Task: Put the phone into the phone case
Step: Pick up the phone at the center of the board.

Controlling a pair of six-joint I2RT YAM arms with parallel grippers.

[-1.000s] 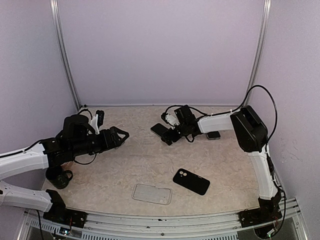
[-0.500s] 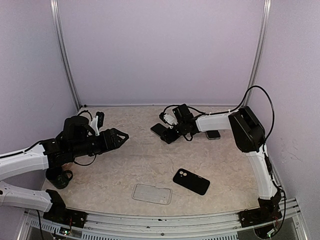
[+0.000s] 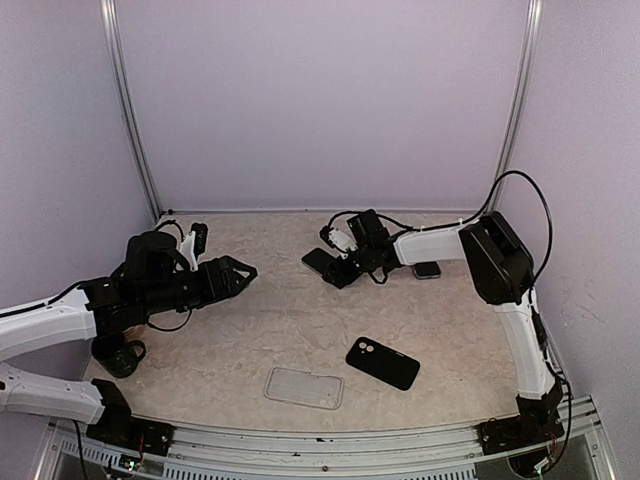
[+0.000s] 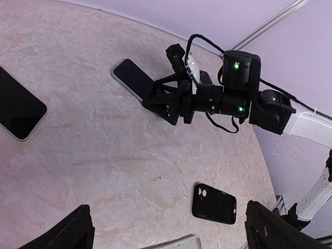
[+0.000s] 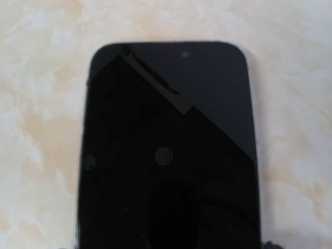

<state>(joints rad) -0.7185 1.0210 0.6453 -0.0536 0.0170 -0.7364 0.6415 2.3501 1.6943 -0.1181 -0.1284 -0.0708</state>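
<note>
since the right arm's fingers [image 3: 334,272] sit at the far middle of the beige marbled counter [image 3: 270,325], over one end of the dark-screened slab phone [image 4: 132,79] lying face up, the step in hand looks like the pick. fingers are apart, one either side of it; can't tell if the pads touch its edges. wrist view is about half screen, phone flat and roughly centred, so alignment seems ok.

advice: close on the long edges, not the glass. it's a thin flat thing on a hard top, so get the tips right down to the counter before squeezing or it may squirt out. lift level.

left arm's fingers [image 3: 238,272] are spread wide, empty, hovering over the left side, well apart from the phone.

clear see-through rectangular case [image 3: 304,387] lies at the near edge, with a black case-like slab [image 3: 382,362] with a camera cutout near it on the right; can't tell which is the target. second small dark phone [image 3: 428,270] lies by the right forearm, ignore it.
</note>
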